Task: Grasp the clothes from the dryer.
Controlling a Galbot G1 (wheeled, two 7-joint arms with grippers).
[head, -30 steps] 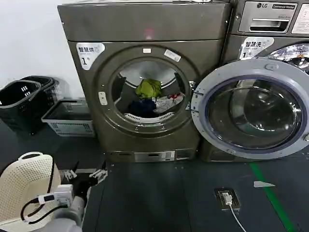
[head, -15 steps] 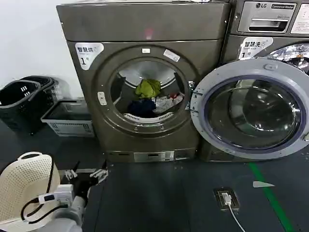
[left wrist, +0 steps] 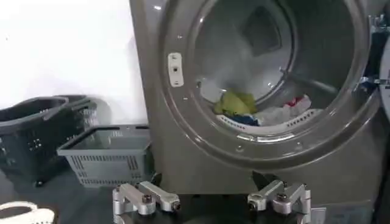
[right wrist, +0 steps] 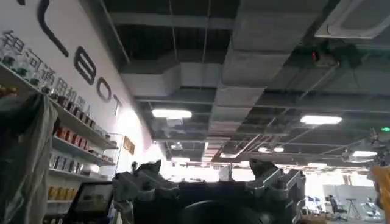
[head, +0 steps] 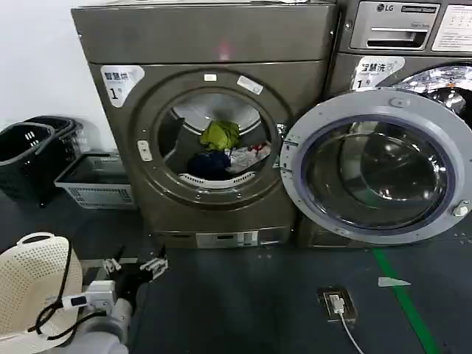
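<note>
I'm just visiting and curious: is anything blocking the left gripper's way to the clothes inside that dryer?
Nothing visible does. The dryer has its glass door swung aside to the right, leaving the porthole open. The clothes lie inside the drum. The left gripper, open, sits low before the machine over bare floor.

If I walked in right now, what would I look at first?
Probably the big dryer with its round door swung wide open to the right. Inside, a little heap of clothes sits at the bottom of the drum, the yellow-green one on top. Down low on the left, the left gripper hangs open above the dark floor, well short of the dryer.
</note>
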